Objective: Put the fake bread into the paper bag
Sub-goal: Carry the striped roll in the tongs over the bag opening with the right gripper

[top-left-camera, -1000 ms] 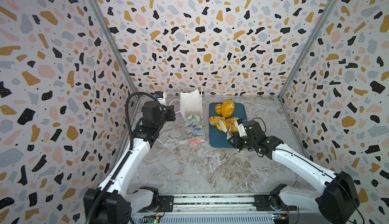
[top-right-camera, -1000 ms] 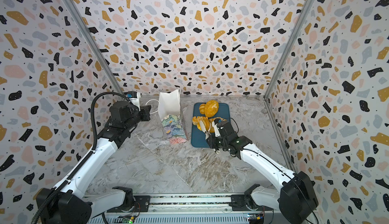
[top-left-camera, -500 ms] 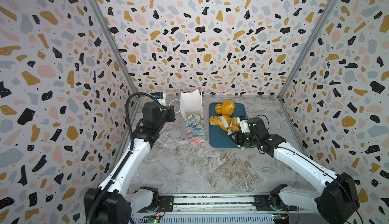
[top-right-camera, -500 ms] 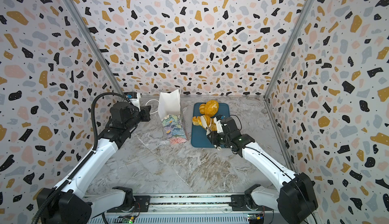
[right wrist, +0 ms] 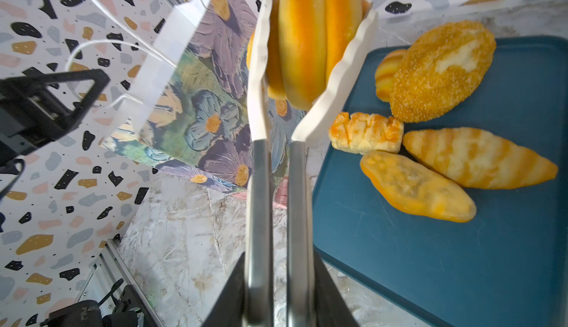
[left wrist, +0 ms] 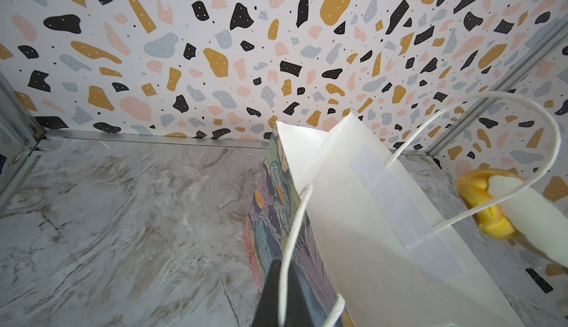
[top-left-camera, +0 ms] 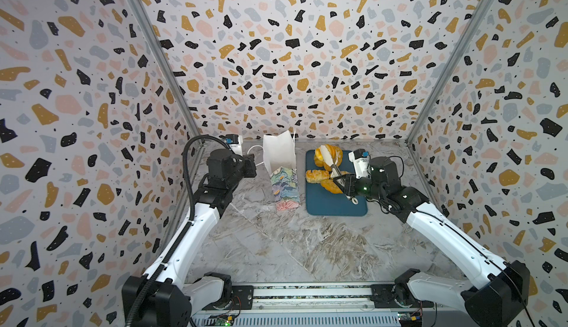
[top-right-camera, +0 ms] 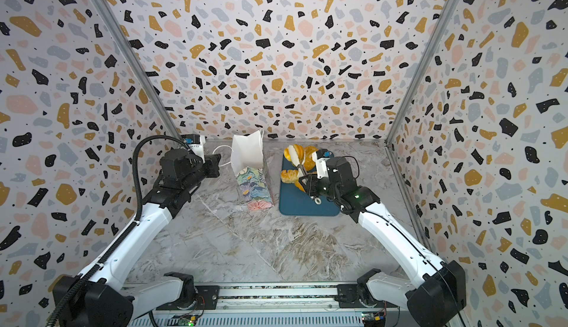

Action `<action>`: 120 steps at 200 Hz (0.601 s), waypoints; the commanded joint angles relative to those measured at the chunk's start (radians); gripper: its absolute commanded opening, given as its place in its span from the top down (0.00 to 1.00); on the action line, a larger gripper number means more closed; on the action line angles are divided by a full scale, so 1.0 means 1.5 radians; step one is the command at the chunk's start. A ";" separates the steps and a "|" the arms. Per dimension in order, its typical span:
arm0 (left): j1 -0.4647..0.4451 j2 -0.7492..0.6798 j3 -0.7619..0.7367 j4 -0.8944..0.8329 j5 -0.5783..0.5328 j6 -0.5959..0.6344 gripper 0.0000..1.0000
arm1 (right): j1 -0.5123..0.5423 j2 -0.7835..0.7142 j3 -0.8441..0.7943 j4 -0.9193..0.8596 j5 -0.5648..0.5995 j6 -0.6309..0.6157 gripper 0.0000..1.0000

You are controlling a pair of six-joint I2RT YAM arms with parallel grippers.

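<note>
A glossy, ridged golden roll (right wrist: 304, 39) sits clamped in white-tipped tongs (right wrist: 259, 187), squeezed by the right gripper (right wrist: 279, 282), beside the flowered paper bag (right wrist: 196, 110). The left gripper (left wrist: 281, 294) pinches the bag's cord (left wrist: 295, 233). Other breads (right wrist: 442, 70) lie on a blue tray (right wrist: 430, 264); marbled grey table (top-left-camera: 276, 248), speckled walls (top-left-camera: 276, 64).

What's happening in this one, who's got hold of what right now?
The right gripper is clamped on a pair of tongs. The tongs' white tips pinch a ridged roll, lifted above the blue tray and beside the paper bag, but not yet over its mouth. The left gripper is shut on the bag's cord handle, holding the bag upright. The crumbed loaf and four other breads lie on the tray.
</note>
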 commanded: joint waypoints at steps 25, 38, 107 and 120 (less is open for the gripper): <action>-0.002 -0.008 -0.007 0.030 0.007 -0.001 1.00 | -0.002 -0.015 0.073 0.000 -0.014 -0.030 0.69; -0.002 -0.009 -0.008 0.032 0.008 -0.001 1.00 | -0.002 -0.009 0.085 -0.001 -0.021 -0.033 0.69; -0.003 -0.017 -0.014 0.042 0.017 -0.002 1.00 | 0.001 0.005 0.129 0.006 -0.058 -0.025 0.69; -0.004 -0.018 -0.015 0.043 0.013 -0.002 1.00 | 0.005 0.001 0.126 0.017 -0.059 -0.021 0.69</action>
